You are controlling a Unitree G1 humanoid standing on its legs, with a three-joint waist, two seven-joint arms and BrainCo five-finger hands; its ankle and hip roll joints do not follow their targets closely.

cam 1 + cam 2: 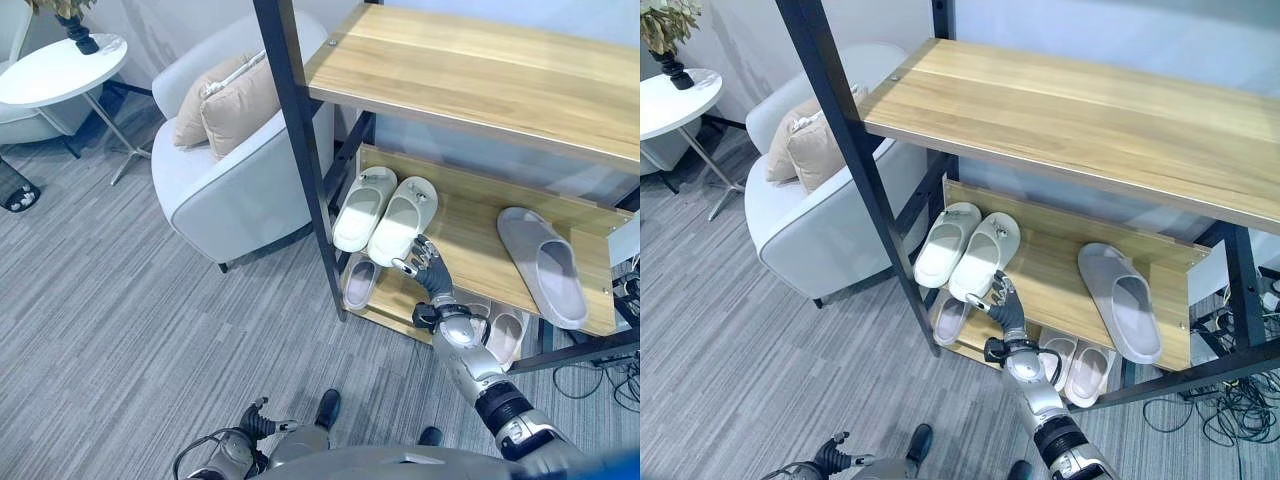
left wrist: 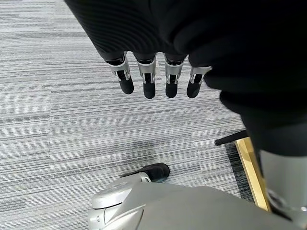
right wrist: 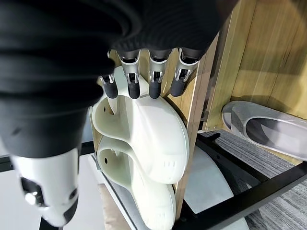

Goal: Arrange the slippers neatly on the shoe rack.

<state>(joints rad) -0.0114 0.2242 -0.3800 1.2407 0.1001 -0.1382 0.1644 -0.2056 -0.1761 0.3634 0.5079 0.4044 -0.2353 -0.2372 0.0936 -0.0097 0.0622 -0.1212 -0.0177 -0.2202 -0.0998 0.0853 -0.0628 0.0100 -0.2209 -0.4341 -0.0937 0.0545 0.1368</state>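
A pair of cream slippers (image 1: 363, 207) (image 1: 403, 220) lies side by side at the left end of the rack's middle shelf (image 1: 470, 235). My right hand (image 1: 425, 262) is at the heel of the right one, fingers (image 3: 132, 88) straight and open; up close the fingertips are at the heel rim of that slipper (image 3: 144, 134). A pale grey slipper (image 1: 545, 265) lies alone at the shelf's right end. On the bottom shelf sit one slipper (image 1: 360, 283) at the left and a pair (image 1: 505, 335) at the right. My left hand (image 1: 255, 420) hangs open low over the carpet.
The rack's black front post (image 1: 300, 150) stands just left of the cream pair, under the wooden top shelf (image 1: 480, 70). A white armchair (image 1: 240, 170) with beige cushions is close on the left, and a round white table (image 1: 60, 70) stands beyond it. Cables (image 1: 1230, 410) lie by the rack's right foot.
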